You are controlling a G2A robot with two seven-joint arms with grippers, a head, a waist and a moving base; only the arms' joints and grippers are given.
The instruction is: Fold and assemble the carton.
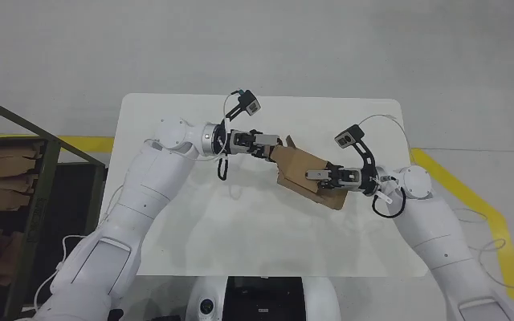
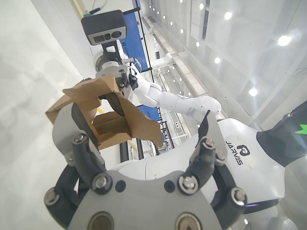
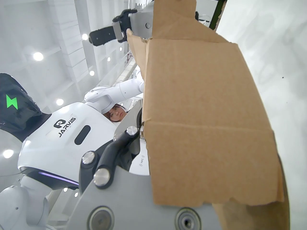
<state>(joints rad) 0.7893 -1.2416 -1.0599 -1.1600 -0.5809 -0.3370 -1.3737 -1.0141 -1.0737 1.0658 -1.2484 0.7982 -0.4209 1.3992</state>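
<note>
A white table (image 1: 201,233) carries the work. Off its left edge stands a green-framed rack (image 1: 48,180) with brown flat sheets (image 1: 16,164) stacked in it, close beside the left arm. The brown carton (image 1: 303,170) sits over the middle of the table, a little to the right, between the two arms. In the right wrist view its broad panel stands close before the camera and hides one side of that arm's pincer. The left gripper (image 1: 273,149) is spread wide. One of its fingers (image 2: 79,120) lies against the carton's near wall at the open end, and the other stands free in the air, clear of the cardboard. The right gripper (image 1: 321,176) is clenched on the carton at the opposite end, with a bent flap pinched between its fingers. The carton is only partly formed, its flaps crooked and splayed. Its hollow opens toward the left wrist camera, showing a bare cardboard inner wall.
</note>
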